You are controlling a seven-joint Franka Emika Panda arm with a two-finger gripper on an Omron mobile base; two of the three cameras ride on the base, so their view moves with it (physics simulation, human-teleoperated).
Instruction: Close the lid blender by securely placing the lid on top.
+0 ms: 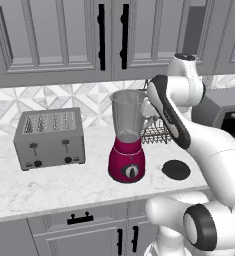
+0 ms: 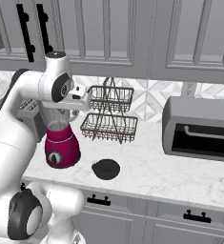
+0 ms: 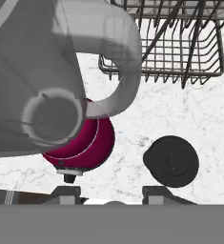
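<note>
On the marble counter (image 1: 49, 187), the blender (image 1: 127, 137) was seen standing upright, its magenta base under a tall translucent jar whose mouth was uncovered. To its right in the left base view, the lid (image 1: 176, 170) was found lying flat on the counter, apart from the blender base and near the front edge. The same black disc was seen in the right base view (image 2: 106, 168) and in the hand view (image 3: 171, 161), just beside the magenta base there. The end effector (image 3: 110, 193) was held high beside the jar's rim and handle, looking down; its fingertips (image 3: 66, 192) were spread wide open, with nothing gripped between them. Behind the blender, a wire rack (image 2: 108, 119) was placed against the tiled wall. A grey toaster (image 1: 50, 138) was set well left of the blender, and a microwave (image 2: 199, 128) far to the right.
</note>
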